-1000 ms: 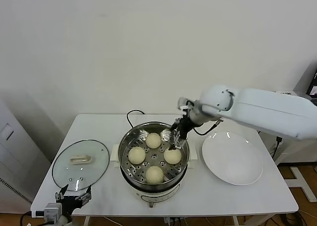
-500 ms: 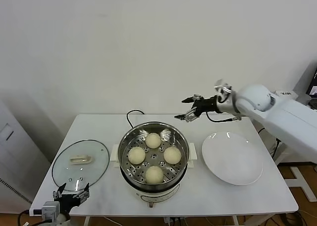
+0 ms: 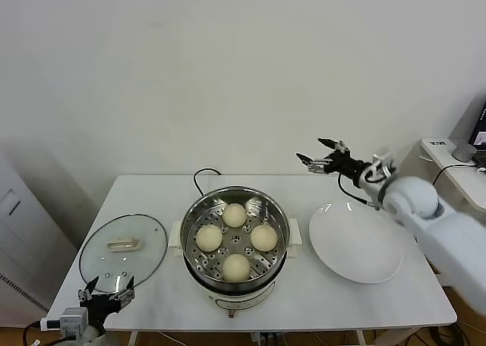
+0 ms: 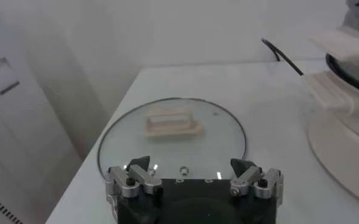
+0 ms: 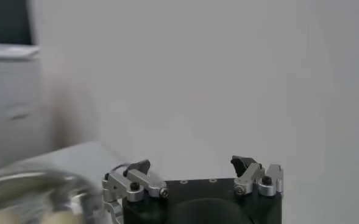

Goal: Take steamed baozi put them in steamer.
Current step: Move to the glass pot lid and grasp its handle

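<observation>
Four steamed baozi [image 3: 236, 240] sitting on the steamer [image 3: 235, 243] tray mid-desk [image 3: 364, 300], right hand [image 3: 319, 152] raised above the plate [image 3: 356, 242], spread wide, empty, left hand [image 3: 105, 295] parked low by the glass lid [image 3: 124, 250], open, holding nothing

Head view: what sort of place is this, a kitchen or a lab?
Likely a lab staged as a kitchen: one white table at a bare wall, holding only a steamer, lid and plate.

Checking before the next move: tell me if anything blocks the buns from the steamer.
Nothing does: all four baozi already sit on the steamer's perforated tray. The lid lies apart, the plate is bare, and the right gripper hangs open above it.
</observation>
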### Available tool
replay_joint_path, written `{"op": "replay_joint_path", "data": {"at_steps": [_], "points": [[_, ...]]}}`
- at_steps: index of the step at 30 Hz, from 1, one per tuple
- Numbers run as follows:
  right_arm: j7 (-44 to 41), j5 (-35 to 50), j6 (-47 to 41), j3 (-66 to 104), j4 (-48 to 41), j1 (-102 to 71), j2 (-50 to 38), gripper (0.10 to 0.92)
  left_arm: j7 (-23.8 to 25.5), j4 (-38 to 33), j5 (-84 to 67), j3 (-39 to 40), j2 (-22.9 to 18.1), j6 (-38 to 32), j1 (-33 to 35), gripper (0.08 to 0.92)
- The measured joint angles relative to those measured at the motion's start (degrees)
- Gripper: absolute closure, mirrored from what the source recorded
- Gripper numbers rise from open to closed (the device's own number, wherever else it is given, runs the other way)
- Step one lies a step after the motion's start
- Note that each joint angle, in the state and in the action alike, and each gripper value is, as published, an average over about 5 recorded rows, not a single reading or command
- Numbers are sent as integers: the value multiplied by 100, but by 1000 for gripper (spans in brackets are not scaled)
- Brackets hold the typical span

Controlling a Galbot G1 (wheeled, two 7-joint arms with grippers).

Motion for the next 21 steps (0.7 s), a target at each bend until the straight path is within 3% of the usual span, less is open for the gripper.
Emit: {"op": "replay_joint_path", "data": {"at_steps": [8,21], "points": [[201,-834,571,1607,137,-1721,939,203,137,101,810,-51,49,-264,39,177],[230,-1838,1051,3146,108,-3287,2256,203,338,919,4020,-197,49,-1578,21,177]]}}
